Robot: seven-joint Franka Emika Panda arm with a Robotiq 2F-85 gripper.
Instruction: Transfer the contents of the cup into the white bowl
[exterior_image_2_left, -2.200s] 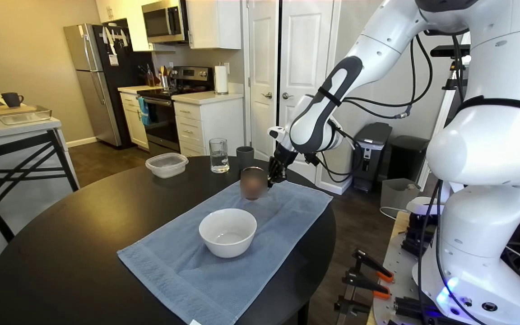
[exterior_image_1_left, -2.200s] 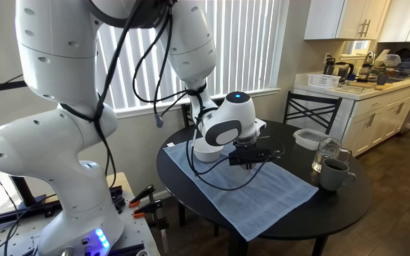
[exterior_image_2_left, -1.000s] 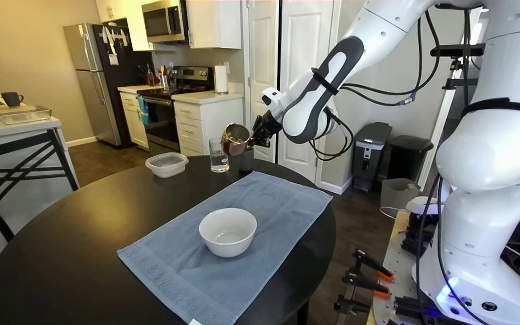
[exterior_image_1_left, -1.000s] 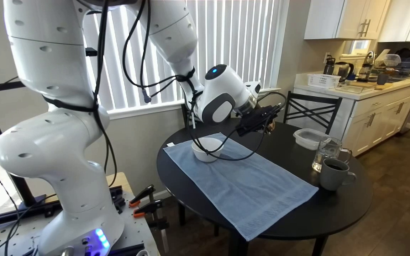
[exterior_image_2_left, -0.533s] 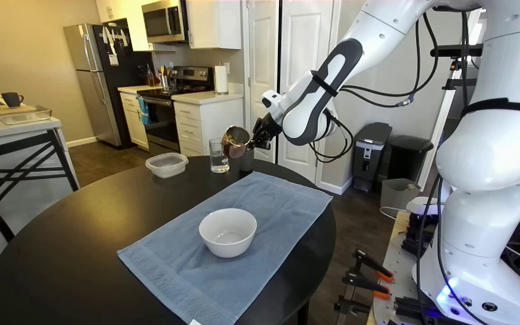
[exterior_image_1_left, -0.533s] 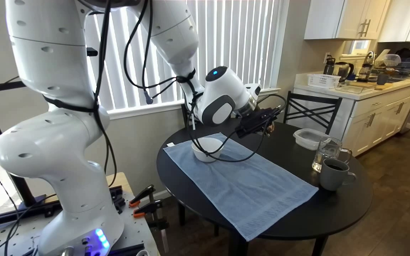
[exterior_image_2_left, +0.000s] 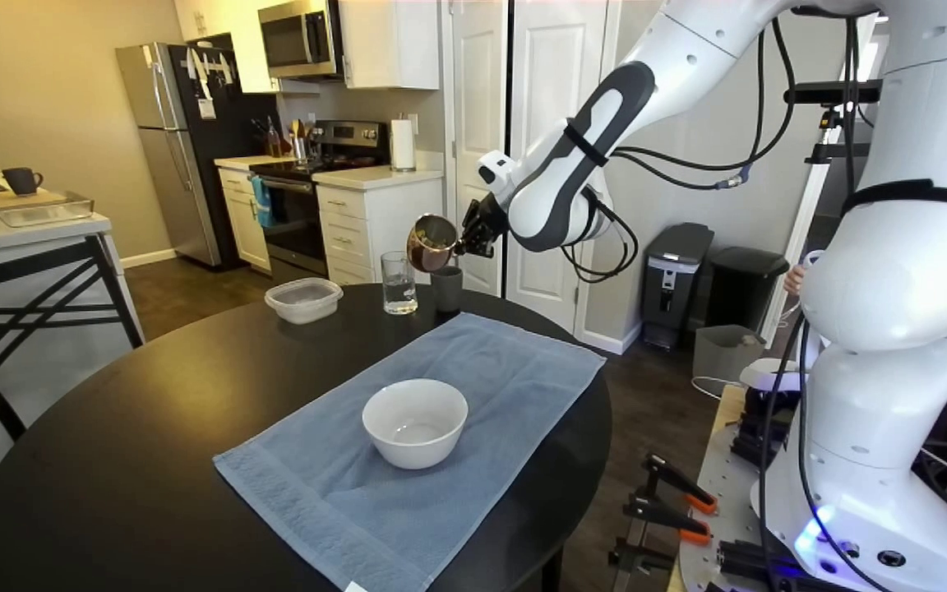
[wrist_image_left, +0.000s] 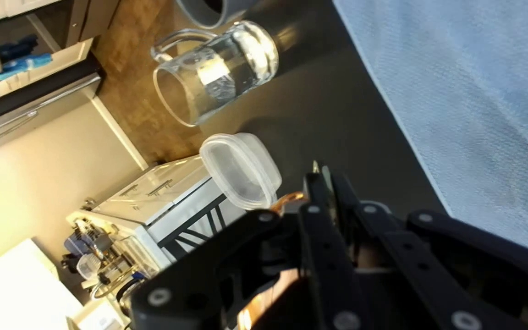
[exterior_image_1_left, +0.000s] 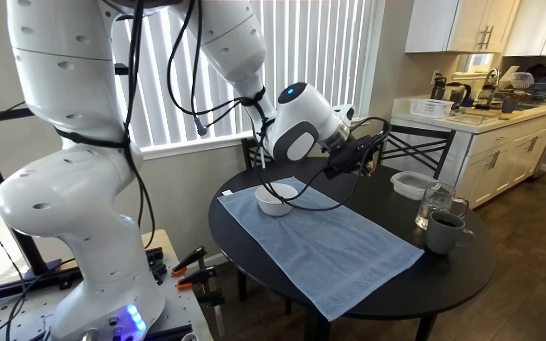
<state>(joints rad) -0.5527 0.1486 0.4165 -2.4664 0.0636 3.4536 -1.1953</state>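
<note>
Your pincer [wrist_image_left: 327, 183] pinches the tilted cup [exterior_image_2_left: 422, 253], well apart from the white bowl [exterior_image_2_left: 414, 448]; tip further here and contents [exterior_image_2_left: 441, 239] likely hit the table [exterior_image_2_left: 153, 403]

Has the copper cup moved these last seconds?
Yes: in an exterior view, the copper cup has gone up and toward the picture's left against the unmoved grey mug.

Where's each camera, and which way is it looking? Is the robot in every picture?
In an exterior view: off the robot, facing the blinds beyond the table; arm and base show.
In an exterior view: also off the robot, facing the white doors; arm, base and gripper with cup show.
Wrist view: on the arm, looking past the black fingers toward the glass mug.
Both exterior views share the white bowl on the blue towel.
</note>
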